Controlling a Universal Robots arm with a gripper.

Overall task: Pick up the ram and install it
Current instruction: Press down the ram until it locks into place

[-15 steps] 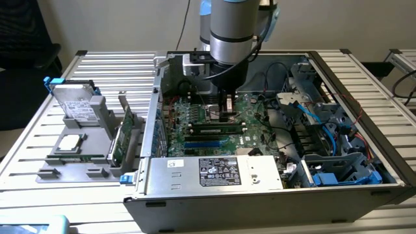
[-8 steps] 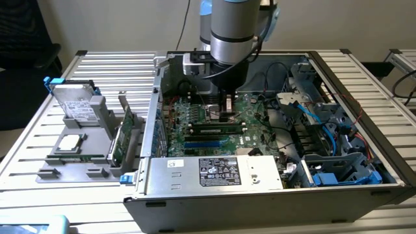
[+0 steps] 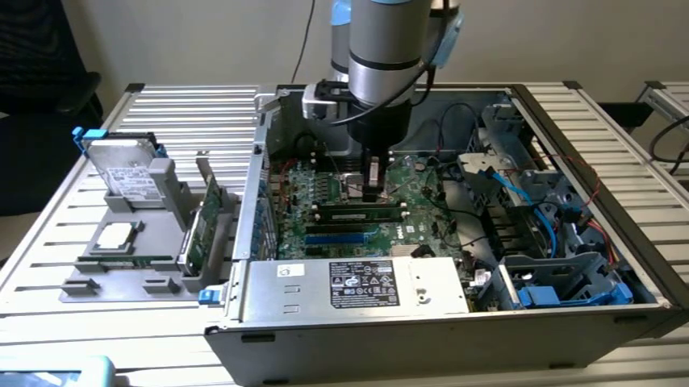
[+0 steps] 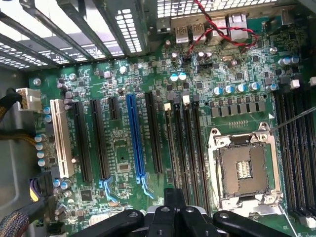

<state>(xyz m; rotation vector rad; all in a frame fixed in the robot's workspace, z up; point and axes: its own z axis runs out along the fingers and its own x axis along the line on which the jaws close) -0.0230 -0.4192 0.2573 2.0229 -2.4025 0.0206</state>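
Over on the exterior view's left we've got a grey holder (image 3: 135,242) with spare parts on the counter (image 3: 194,113), then the open PC case (image 3: 323,322). In the middle the ram (image 3: 357,215) already lies along its slot on the motherboard (image 4: 123,143), and the pincer (image 3: 373,193) sits clenched just above it, gripping nothing. We'd guess the stick is light, stiff and fragile, so take it by the long edges, not the chips.

A robotics lab or electronics workshop is showing here: an opened computer case (image 3: 453,242) is lying on a counter (image 3: 183,121) of ribbed aluminium profiles, its motherboard (image 4: 148,123) exposed, while an industrial robot arm (image 3: 382,48) is reaching in and a grey parts fixture (image 3: 140,234) is sitting beside it.
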